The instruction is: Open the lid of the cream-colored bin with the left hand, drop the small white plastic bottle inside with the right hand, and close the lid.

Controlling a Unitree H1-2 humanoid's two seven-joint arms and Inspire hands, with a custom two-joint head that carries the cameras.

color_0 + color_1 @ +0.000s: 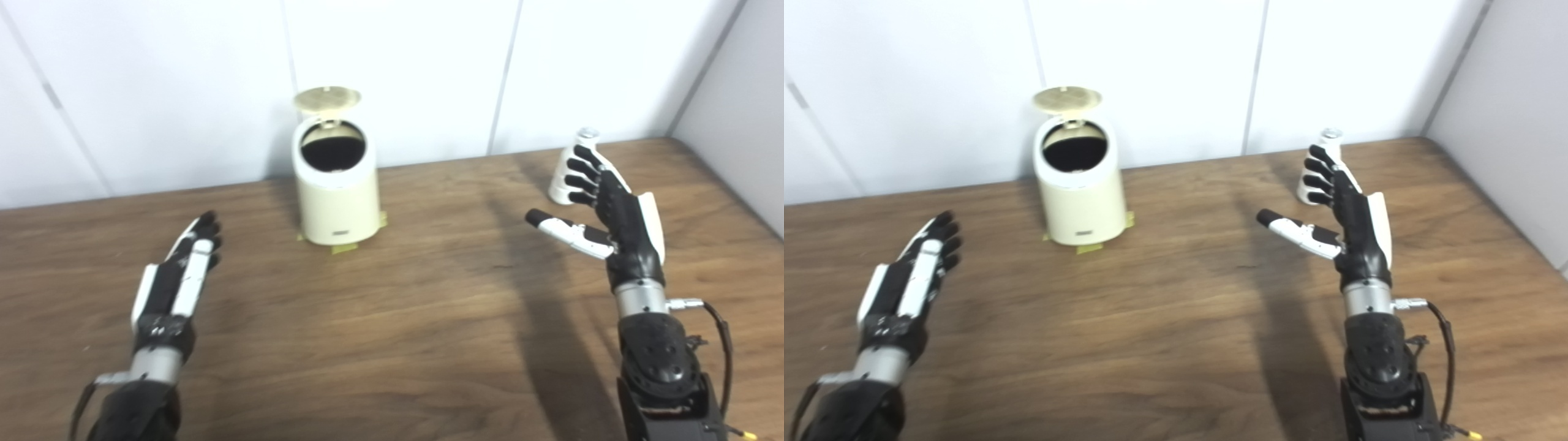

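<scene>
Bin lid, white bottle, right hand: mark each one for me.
bin lid point(326, 98), left eye view, raised underside.
white bottle point(560, 177), left eye view, lower body.
right hand point(1350, 211), right eye view, palm.

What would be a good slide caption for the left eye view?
Bin lid up; right hand open beside the white bottle, left hand open above the table.

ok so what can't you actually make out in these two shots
- Inside of the bin: the opening is just black in both views, so what it holds cannot be told.
- White bottle: the right robot hand covers much of it in both views; whether the fingers touch it cannot be told.
- Small label low on the bin's front: too small to read.
- Both forearms: cut off by the bottom edge.
</scene>
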